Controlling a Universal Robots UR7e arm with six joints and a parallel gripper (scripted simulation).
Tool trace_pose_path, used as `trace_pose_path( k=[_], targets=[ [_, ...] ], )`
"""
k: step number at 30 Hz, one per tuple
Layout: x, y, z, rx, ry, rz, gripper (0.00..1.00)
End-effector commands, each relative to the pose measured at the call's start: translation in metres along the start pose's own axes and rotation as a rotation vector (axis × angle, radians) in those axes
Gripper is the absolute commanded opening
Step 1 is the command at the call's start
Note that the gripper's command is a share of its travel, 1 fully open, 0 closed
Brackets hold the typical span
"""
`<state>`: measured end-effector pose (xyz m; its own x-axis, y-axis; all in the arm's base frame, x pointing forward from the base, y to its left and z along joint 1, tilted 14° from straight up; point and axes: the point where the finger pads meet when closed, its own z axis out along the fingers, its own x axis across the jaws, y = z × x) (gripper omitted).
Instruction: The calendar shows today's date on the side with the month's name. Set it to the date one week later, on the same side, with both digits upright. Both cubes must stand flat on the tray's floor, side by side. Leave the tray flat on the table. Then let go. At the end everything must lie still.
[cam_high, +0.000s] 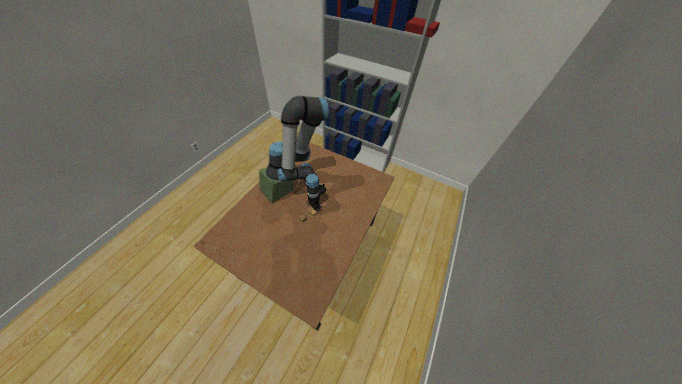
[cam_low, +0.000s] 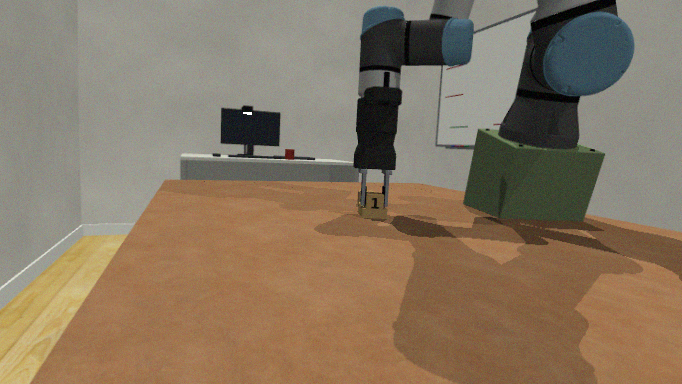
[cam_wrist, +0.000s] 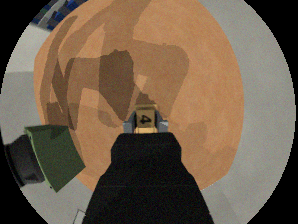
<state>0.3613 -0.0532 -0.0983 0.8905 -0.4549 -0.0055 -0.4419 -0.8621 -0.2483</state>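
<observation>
Gripper (cam_high: 314, 206) (cam_low: 374, 204) (cam_wrist: 145, 115) points downward over the table (cam_high: 280, 250) (cam_low: 300, 280) (cam_wrist: 210, 90), its two fingers closed against opposite sides of a wooden numbered cube (cam_low: 375, 201) (cam_wrist: 145, 118). The cube lies between the fingertips, low at the wooden tray (cam_low: 373, 213), whose near wall crosses in front of the cube's lower part in the exterior view. The digit 1 appears upright on the face toward the exterior camera; a 4, turned sideways in the wrist view, marks the face seen from the wrist. Whether the cube touches the tray's floor cannot be told. In the top view, a small wooden piece (cam_high: 302, 218) lies on the table near the gripper but apart from it; its markings are too small to read. The green pedestal (cam_high: 272, 191) (cam_low: 540, 185) (cam_wrist: 59, 157) stands well apart from the cube, beneath the arm's base.
</observation>
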Motion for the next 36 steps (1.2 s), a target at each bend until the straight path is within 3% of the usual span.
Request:
trace_pose_path(
  k=[1,34,36],
  targets=[
    [0.0004,0.0001,-0.0003,0.0,0.001,0.0,0.6],
    [0.0004,0.0001,-0.0003,0.0,0.001,0.0,0.6],
    [0.0004,0.0001,-0.0003,0.0,0.001,0.0,0.66]
  ],
)
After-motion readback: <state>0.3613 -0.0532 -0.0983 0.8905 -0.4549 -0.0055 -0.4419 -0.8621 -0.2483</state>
